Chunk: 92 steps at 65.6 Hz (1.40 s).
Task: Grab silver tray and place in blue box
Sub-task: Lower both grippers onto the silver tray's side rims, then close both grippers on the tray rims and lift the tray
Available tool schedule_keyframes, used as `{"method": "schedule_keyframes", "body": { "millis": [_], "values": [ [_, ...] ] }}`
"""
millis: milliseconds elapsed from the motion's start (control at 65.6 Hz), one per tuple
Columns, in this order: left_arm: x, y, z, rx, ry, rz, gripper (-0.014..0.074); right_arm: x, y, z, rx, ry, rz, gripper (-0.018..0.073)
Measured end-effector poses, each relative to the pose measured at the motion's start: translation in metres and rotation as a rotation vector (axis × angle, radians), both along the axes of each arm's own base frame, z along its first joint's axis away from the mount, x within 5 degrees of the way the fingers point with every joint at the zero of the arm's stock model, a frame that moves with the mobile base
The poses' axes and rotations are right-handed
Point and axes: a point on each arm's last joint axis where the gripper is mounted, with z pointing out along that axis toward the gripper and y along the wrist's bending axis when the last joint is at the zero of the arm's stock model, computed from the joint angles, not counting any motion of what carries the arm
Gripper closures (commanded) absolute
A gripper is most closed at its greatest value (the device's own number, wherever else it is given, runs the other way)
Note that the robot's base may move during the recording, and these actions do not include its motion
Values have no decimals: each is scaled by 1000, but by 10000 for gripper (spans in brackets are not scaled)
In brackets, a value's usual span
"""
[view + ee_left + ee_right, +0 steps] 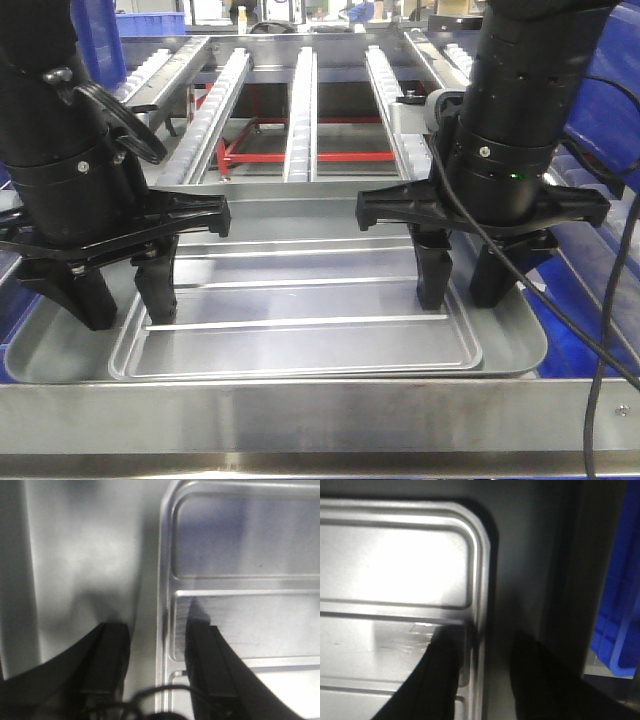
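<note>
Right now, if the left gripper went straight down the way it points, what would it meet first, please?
The left gripper straddles the left rim of the shiny ridged silver tray, so its inner finger would likely meet that tray's floor first, its outer finger the dull grey tray; heights are unclear.

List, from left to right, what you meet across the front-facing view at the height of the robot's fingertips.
Left hand → silver tray → right hand → blue box. The larger grey tray lies under all of these, so it is left out of the order.
</note>
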Motion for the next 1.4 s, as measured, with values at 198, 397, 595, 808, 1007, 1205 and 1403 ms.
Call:
{"method": "schedule_keyframes", "body": {
  "millis": [198, 397, 595, 808, 1007, 1205, 1403],
  "values": [
    [0, 0, 0, -1, -1, 0, 457, 0, 0, 0, -1, 0, 2, 177],
    [1, -1, 1, -13, -3, 6, 583, 0, 1, 0, 9, -3, 0, 380],
    [1, -1, 1, -13, -4, 7, 697, 0, 2, 1, 10, 1, -2, 503],
    [4, -3, 17, -11, -6, 10, 700, -7, 0, 18, 23, -16, -20, 503],
    [-11, 6, 67, -33, -68, 5, 700, -30, 1, 63, 54, -102, -35, 503],
    [-43, 20, 93, -50, -112, 18, 700, -66, 14, 89, 46, -165, -55, 503],
    [-90, 31, 95, -65, -106, 35, 700, -104, 22, 94, 54, -146, -25, 503]
  ]
}}
